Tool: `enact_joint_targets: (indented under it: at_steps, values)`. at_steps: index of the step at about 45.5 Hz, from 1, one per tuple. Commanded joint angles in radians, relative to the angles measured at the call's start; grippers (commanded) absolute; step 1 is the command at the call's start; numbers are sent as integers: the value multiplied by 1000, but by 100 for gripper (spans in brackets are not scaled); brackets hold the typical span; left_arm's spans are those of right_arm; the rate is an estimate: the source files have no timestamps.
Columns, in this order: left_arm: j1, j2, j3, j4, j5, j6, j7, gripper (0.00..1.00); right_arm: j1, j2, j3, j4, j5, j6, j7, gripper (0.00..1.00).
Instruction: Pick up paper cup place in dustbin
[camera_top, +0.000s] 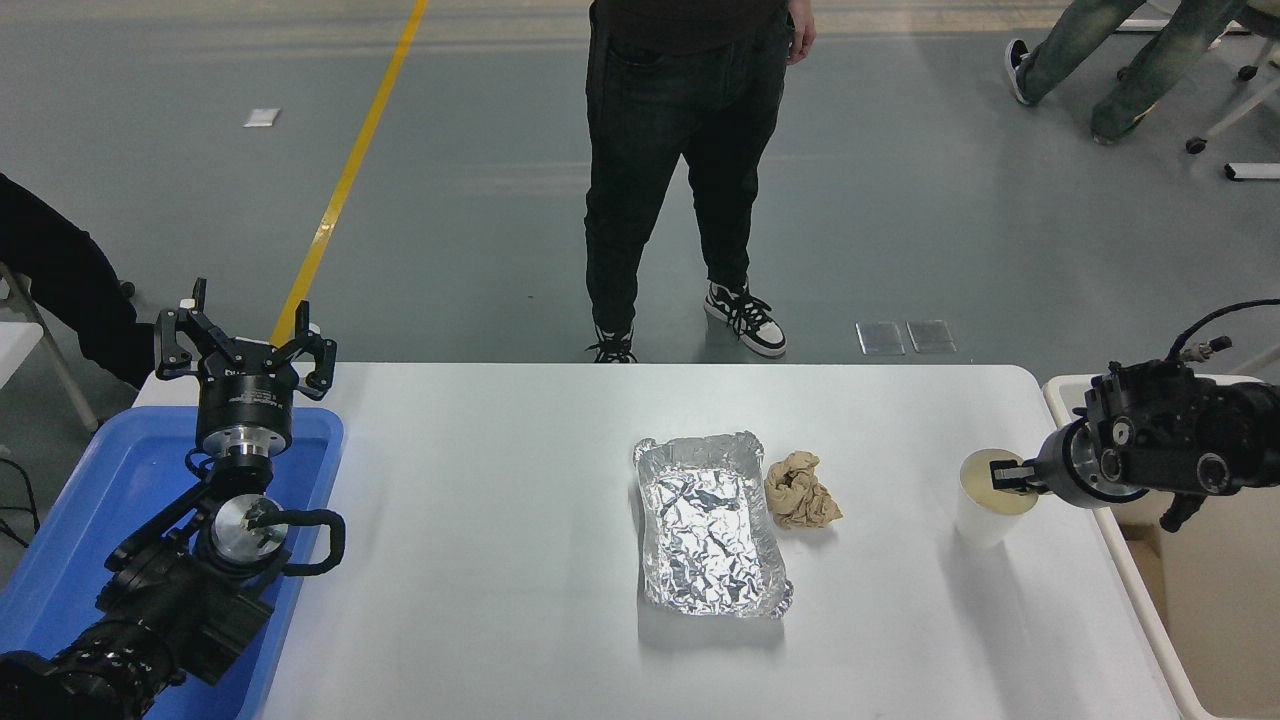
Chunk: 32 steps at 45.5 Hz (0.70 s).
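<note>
The white paper cup (982, 512) stands upright near the table's right edge, its cream inside showing. My right gripper (1006, 476) comes in from the right and is shut on the cup's near-right rim, with one finger inside the cup. The cream dustbin (1190, 610) stands just off the table's right edge, partly behind my right arm. My left gripper (245, 350) is parked open at the lower left, over the blue tray.
A foil tray (710, 535) lies mid-table with a crumpled tan paper ball (800, 490) at its right. A blue tray (90, 510) sits at the left edge. A person (680, 170) stands at the far side; another person's legs (1120, 70) show at the top right.
</note>
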Motion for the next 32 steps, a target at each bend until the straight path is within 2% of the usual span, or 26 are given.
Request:
enact_joint_targets:
  at_steps: [1, 7, 13, 20, 32]
  values:
    - [0, 0, 0, -1, 1, 0, 0, 99, 318, -81, -147, 233, 35, 31, 0, 0]
    - [2, 0, 0, 0, 1, 0, 0, 99, 565, -129, -244, 374, 44, 134, 3, 0]
    - [2, 2, 0, 0, 1, 0, 0, 99, 834, -109, -327, 399, 180, 275, 18, 0]
    - [2, 3, 0, 0, 1, 0, 0, 99, 1007, -90, -330, 397, 224, 448, 29, 0]
    - [3, 5, 0, 0, 2, 0, 0, 99, 1058, -58, -339, 395, 225, 484, 23, 0]
